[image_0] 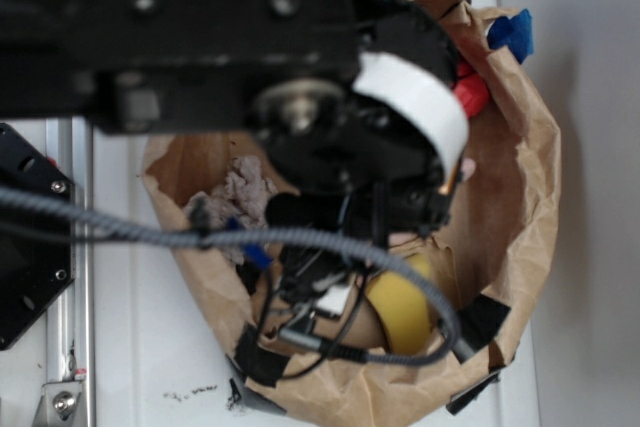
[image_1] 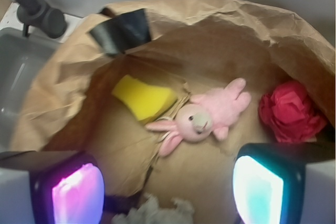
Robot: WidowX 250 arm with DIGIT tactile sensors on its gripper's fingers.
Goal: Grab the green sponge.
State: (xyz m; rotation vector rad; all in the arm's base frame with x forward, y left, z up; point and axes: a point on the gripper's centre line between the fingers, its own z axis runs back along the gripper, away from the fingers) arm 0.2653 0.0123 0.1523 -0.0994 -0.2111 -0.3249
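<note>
The green sponge (image_1: 144,98), which looks yellow and wedge-shaped, lies on the floor of a brown paper bag (image_1: 220,17), just left of a pink plush bunny (image_1: 206,117). My gripper (image_1: 168,192) is open and empty above the bag floor. Its pink-lit pad (image_1: 76,195) and teal-lit pad (image_1: 258,190) stand wide apart, nearer the camera than the sponge and bunny. In the exterior view the sponge (image_0: 405,309) shows at the bag's lower right, below the black arm (image_0: 200,27), which hides my fingers.
A crumpled red paper ball (image_1: 291,111) lies right of the bunny. A whitish paper wad (image_1: 155,212) sits between my pads at the bottom edge. Black tape (image_1: 121,29) holds the bag rim. A grey cable (image_0: 120,230) crosses the bag. A blue scrap (image_0: 512,35) sits on the bag's rim.
</note>
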